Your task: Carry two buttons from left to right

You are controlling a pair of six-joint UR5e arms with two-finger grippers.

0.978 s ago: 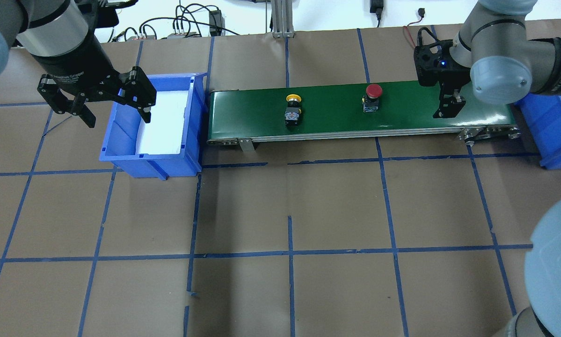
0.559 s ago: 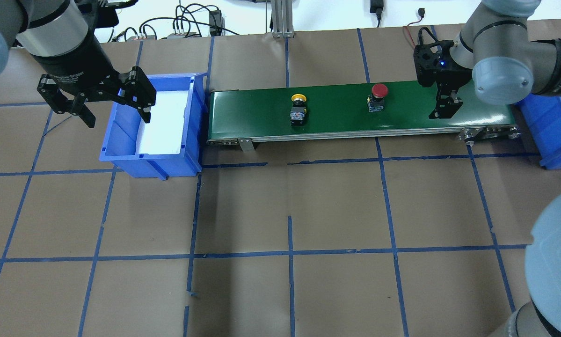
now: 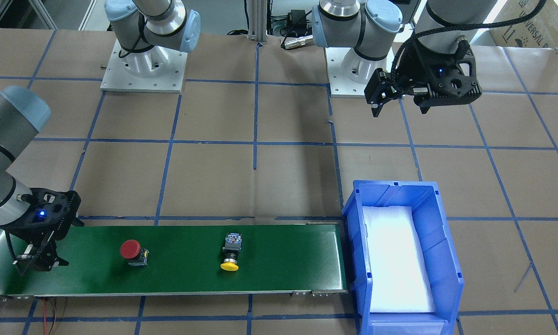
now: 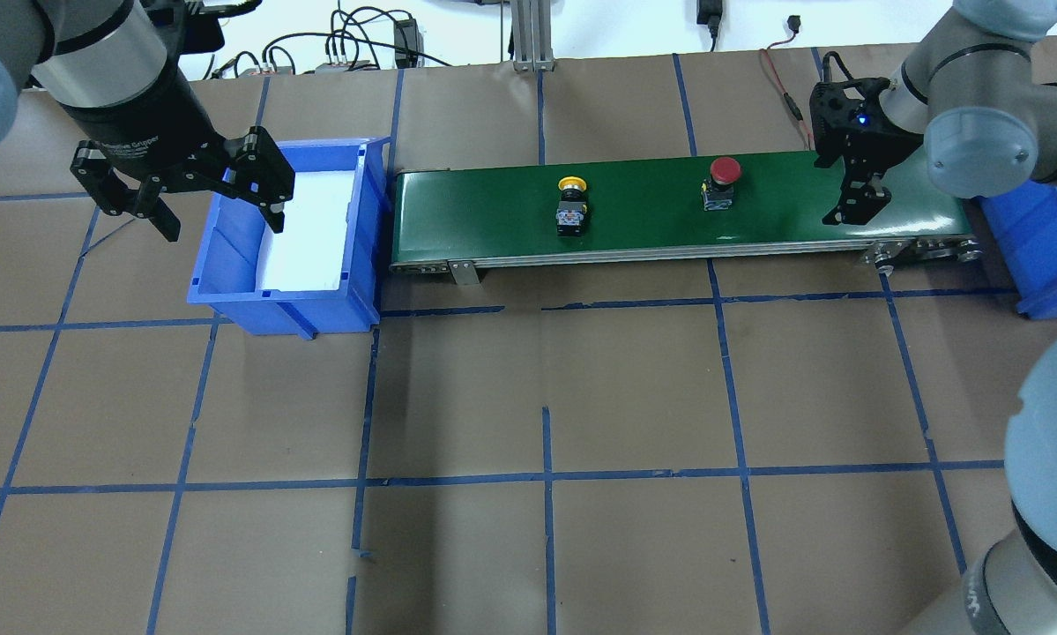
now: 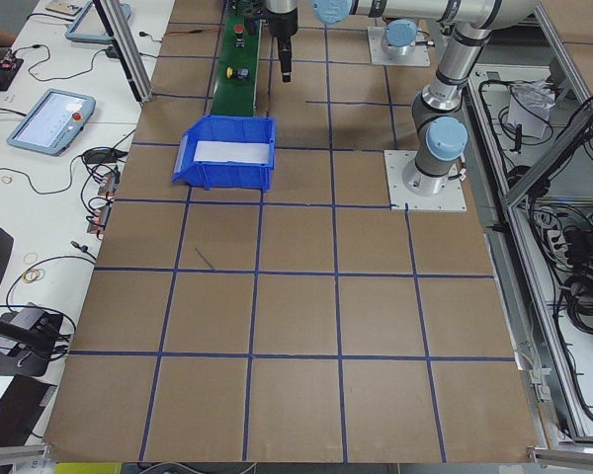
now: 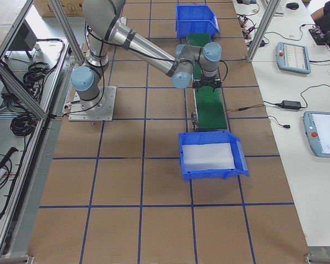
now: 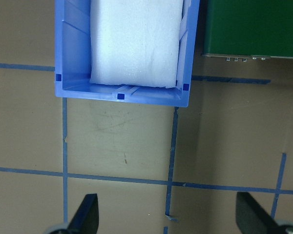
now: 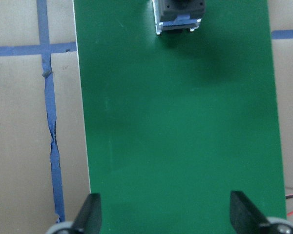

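over the belt, right gripper gapes empty; left gripper gapes empty too.

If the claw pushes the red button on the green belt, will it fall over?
Probably, yes. The red button stands upright, with a wide round cap over a smaller boxy body, so a push up high may tip it. Once tipped, it might roll on its cap. The flat-sided body looks easier to grip than the cap.
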